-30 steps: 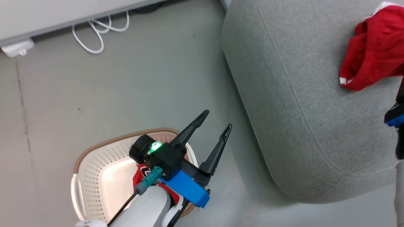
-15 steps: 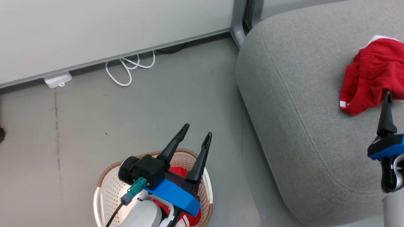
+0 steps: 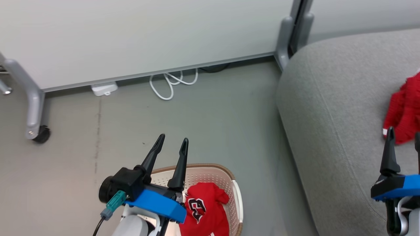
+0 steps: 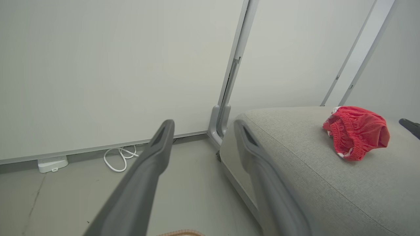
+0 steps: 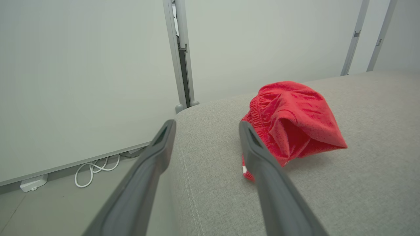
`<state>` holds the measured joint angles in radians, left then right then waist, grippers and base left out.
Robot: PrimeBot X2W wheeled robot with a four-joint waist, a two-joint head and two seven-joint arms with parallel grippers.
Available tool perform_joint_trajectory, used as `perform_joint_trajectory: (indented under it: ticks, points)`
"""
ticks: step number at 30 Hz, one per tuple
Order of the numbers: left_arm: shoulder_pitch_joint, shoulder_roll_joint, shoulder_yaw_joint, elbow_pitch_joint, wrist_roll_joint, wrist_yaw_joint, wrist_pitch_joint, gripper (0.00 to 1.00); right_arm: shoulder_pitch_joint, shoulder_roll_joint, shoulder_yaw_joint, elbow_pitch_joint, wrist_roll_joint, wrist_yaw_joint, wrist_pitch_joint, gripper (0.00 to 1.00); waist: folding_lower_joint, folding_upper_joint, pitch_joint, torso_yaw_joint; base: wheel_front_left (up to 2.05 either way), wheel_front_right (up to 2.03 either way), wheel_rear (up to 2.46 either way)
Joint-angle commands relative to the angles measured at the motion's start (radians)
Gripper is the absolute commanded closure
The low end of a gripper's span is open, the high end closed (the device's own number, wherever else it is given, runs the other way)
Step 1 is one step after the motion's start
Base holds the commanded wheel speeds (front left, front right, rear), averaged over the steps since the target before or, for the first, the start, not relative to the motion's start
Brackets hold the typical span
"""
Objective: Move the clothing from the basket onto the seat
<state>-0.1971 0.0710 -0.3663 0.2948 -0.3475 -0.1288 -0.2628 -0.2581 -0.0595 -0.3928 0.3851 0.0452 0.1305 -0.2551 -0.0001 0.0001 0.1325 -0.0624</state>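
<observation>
The left gripper [image 3: 173, 138] hung above the basket [image 3: 210, 166], its fingers spread wide and empty, pointing toward the wall. A red logo garment [image 3: 205, 209] lay crumpled inside the basket, just right of that gripper. The right gripper [image 3: 404, 132] hovered over the seat [image 3: 328, 108], also wide apart and holding nothing. A second garment [image 5: 292, 121] sat bunched on the seat just beyond its fingertips. A white cable [image 3: 170, 85] lay coiled on the floor by the wall.

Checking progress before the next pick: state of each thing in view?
left gripper: open, empty
right gripper: open, empty
basket: upright, one garment inside
logo garment: crumpled in basket
plain red garment: bunched on seat
seat: bears one garment
</observation>
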Motion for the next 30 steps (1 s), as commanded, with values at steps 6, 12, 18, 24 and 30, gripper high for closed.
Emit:
perform_joint_trajectory:
  ticks: [6,12,18,24,30]
  points:
    - [0.039,-0.003,0.055,0.021,0.016,-0.001,-0.003,0.00,0.088,0.009,0.018,-0.077,0.006,0.000,0.017,0.00,0.0001,-0.0001,-0.051,0.080,0.00,0.00,0.00]
    - [0.074,-0.005,0.114,0.049,0.033,-0.001,-0.003,0.00,0.162,0.009,0.054,-0.101,0.060,0.000,0.027,0.00,0.0001,-0.0001,-0.088,0.130,0.00,0.00,0.00]
    - [0.114,-0.002,0.159,0.077,0.050,-0.001,-0.003,0.00,0.225,0.009,0.094,-0.112,0.082,0.000,0.025,0.00,0.0001,-0.0001,-0.133,0.160,0.00,0.00,0.00]
    - [0.132,0.000,0.188,0.100,0.065,-0.001,-0.003,0.00,0.273,0.009,0.136,-0.128,0.103,0.000,0.021,0.00,0.0001,-0.0001,-0.155,0.180,0.00,0.00,0.00]
    - [0.134,0.000,0.202,0.121,0.077,-0.001,-0.003,0.00,0.297,0.009,0.185,-0.131,0.125,0.000,0.020,0.00,0.0001,-0.0001,-0.168,0.184,0.00,0.00,0.00]
